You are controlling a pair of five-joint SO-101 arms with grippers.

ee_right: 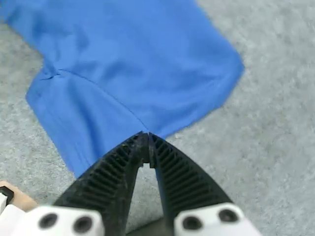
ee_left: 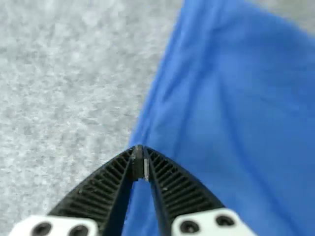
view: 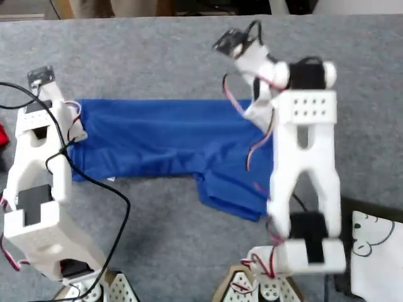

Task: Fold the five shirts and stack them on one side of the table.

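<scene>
A blue shirt (view: 170,138) lies spread across the grey table (view: 157,56), folded into a long band with one sleeve sticking out toward the front. My left gripper (view: 74,133) sits at the shirt's left end. In the left wrist view it (ee_left: 139,161) is shut, its tips just over the edge of the blue shirt (ee_left: 231,113). My right gripper (view: 255,116) sits at the shirt's right end. In the right wrist view it (ee_right: 145,143) is shut on nothing, well above the blue shirt (ee_right: 128,64), and a crease runs up to the tips.
A white cloth with a dark drawing (view: 376,255) lies at the front right corner. Something red (view: 2,134) shows at the left edge. Black cables (view: 94,182) trail from the left arm over the table. Bare grey table stretches behind and in front of the shirt.
</scene>
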